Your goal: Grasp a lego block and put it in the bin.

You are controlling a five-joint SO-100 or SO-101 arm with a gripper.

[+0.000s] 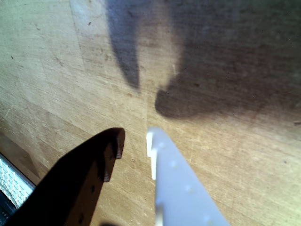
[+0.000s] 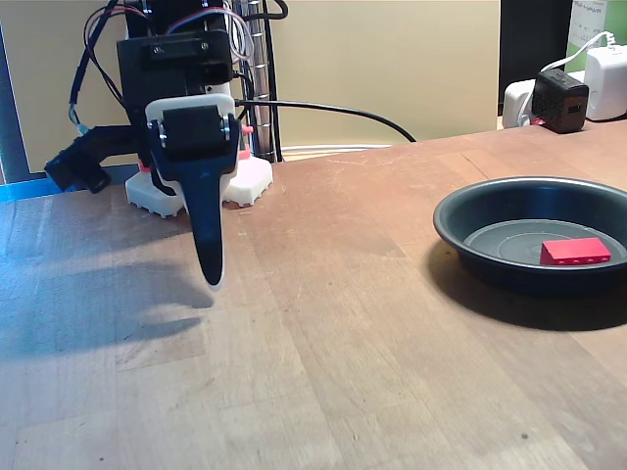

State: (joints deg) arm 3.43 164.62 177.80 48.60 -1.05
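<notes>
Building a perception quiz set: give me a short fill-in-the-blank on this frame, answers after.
1. The red lego block lies inside the ____.
2. In the fixed view, the bin sits on the ____ side of the table.
3. The end effector holds ____ between its fingers.
4. In the wrist view, one finger is black and the other is ____.

Missing words: bin; right; nothing; white

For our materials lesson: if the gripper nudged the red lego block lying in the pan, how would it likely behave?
The lego block looks like rigid plastic, so it should probably stay stiff. It lies flat and boxy, so it would likely slide, not roll. The bin's raised rim should probably stop it.
</notes>
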